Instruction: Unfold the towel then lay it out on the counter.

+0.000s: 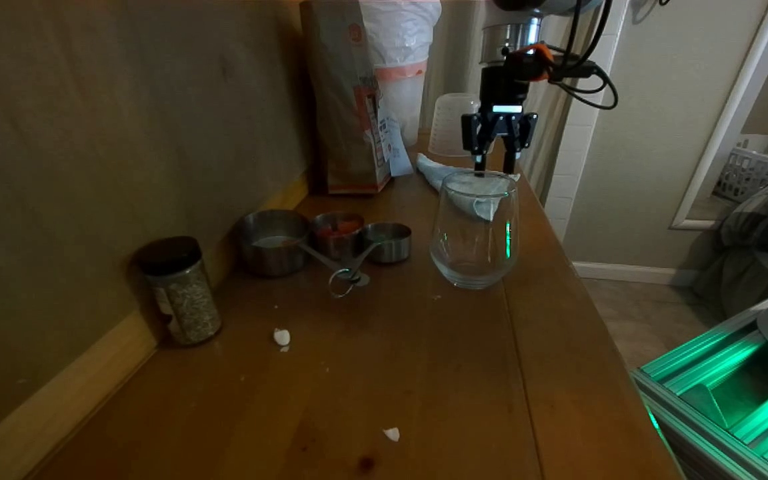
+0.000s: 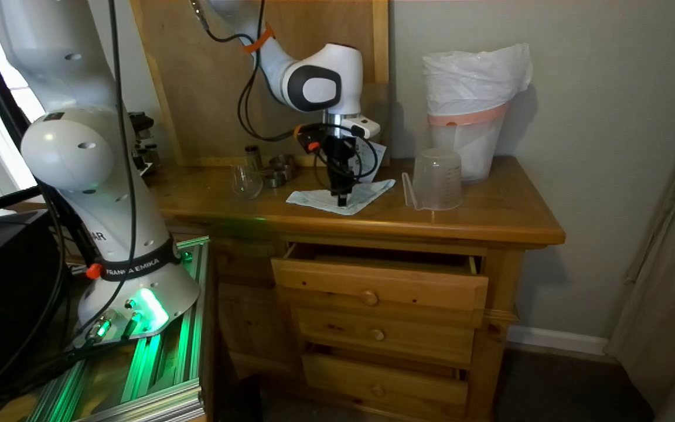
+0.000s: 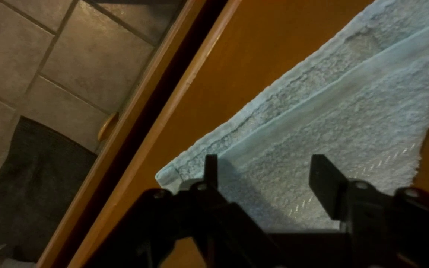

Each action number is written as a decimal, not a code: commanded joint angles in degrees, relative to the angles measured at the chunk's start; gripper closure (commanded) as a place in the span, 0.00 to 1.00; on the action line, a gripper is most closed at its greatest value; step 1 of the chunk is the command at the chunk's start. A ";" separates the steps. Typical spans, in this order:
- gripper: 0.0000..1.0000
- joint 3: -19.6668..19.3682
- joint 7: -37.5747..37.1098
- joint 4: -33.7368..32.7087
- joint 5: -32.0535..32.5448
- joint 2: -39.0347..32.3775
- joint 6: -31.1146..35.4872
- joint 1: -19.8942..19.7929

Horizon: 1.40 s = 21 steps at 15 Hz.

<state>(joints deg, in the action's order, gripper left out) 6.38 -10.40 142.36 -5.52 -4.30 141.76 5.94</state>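
Observation:
The pale blue-white towel (image 3: 348, 123) lies on the brown wooden counter (image 3: 266, 63). In the wrist view it is folded, with one layer's hem running diagonally a little inside the lower layer's edge. It also shows in both exterior views (image 1: 432, 172) (image 2: 317, 200), partly behind the glass in one of them. My gripper (image 3: 263, 163) points down over the towel, with its fingers apart and nothing between them but towel surface below. It also shows in both exterior views (image 1: 495, 165) (image 2: 342, 201). I cannot tell whether the fingertips touch the cloth.
A clear glass vessel (image 1: 474, 247) stands near the towel. Metal measuring cups (image 1: 337, 237) and a spice jar (image 1: 181, 293) are along the wall. A clear pitcher (image 2: 437, 181), a bag-lined bin (image 2: 469, 129) and a paper bag (image 1: 344, 107) stand nearby. The top drawer (image 2: 378, 287) is partly open.

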 commanded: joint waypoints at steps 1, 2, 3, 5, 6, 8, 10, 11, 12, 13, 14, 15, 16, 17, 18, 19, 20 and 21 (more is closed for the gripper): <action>0.08 -0.43 1.28 0.52 -1.21 -0.63 2.04 -0.31; 0.03 -0.55 1.24 0.53 -1.16 -0.68 2.26 -0.38; 0.00 -0.72 1.19 0.60 -0.97 -0.65 2.50 -0.46; 0.00 -0.90 1.51 0.66 -1.25 -0.70 2.88 -0.65; 0.03 -0.90 1.68 0.69 -1.36 -0.78 3.02 -0.71; 0.27 -0.92 1.77 0.65 -1.44 -1.03 3.17 -0.80; 0.40 -0.93 1.90 0.67 -1.53 -1.19 3.20 -0.80; 0.48 -0.92 1.98 0.67 -1.60 -1.29 3.23 -0.80; 0.55 -0.92 2.02 0.66 -1.63 -1.37 3.25 -0.82; 0.63 -0.92 2.04 0.65 -1.63 -1.42 3.24 -0.82; 0.69 -0.92 2.08 0.66 -1.64 -1.45 3.25 -0.83; 0.77 -0.92 2.14 0.69 -1.70 -1.40 3.27 -0.84; 0.83 -0.93 2.12 0.71 -1.67 -1.35 3.30 -0.85; 0.88 -0.95 2.11 0.74 -1.64 -1.20 3.33 -0.86; 0.93 -0.99 2.02 0.76 -1.48 -1.10 3.38 -0.86; 0.95 -1.02 1.97 0.77 -1.39 -0.91 3.45 -0.88; 0.99 -1.12 1.78 0.77 -1.04 -0.60 3.43 -0.89; 0.95 -1.20 1.61 0.73 -0.77 -0.37 3.34 -0.90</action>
<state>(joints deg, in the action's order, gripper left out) 5.50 -10.11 142.39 -5.52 -5.59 144.08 5.34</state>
